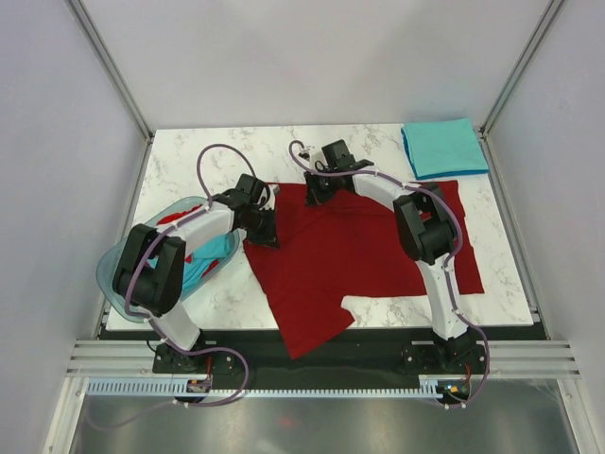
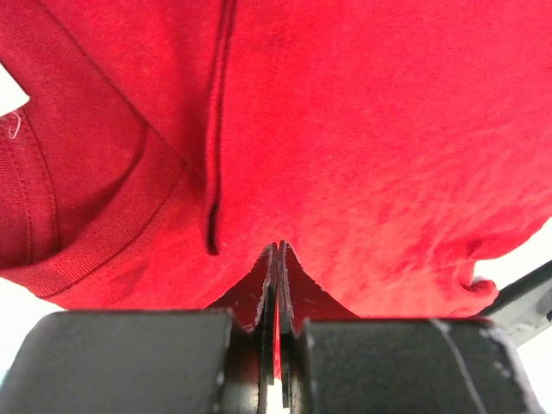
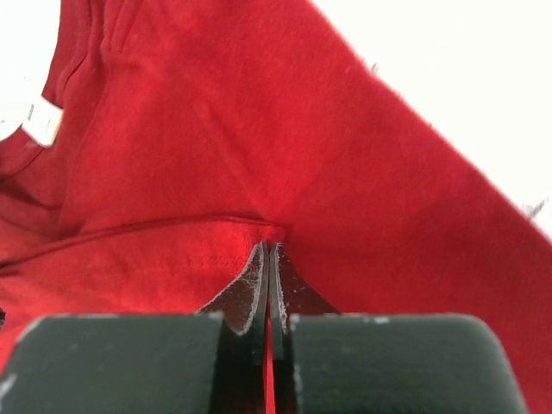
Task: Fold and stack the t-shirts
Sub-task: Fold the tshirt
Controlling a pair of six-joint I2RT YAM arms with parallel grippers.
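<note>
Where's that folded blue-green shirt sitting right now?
In the overhead view, the folded teal shirt lies at the far right corner of the table. It is right by the far edge of the spread-out red shirt.

A translucent blue-green plastic basin (image 1: 107,268) sits on the white marbled worktop (image 1: 397,312). It is off to the left of the left fingers (image 1: 266,234), closer to the near edge than they are, and well apart from the right fingers (image 1: 317,192). The worktop runs under both pairs of fingers. Plain grey walls (image 1: 57,142) and aluminium posts (image 1: 112,71) stand beyond them.
</note>
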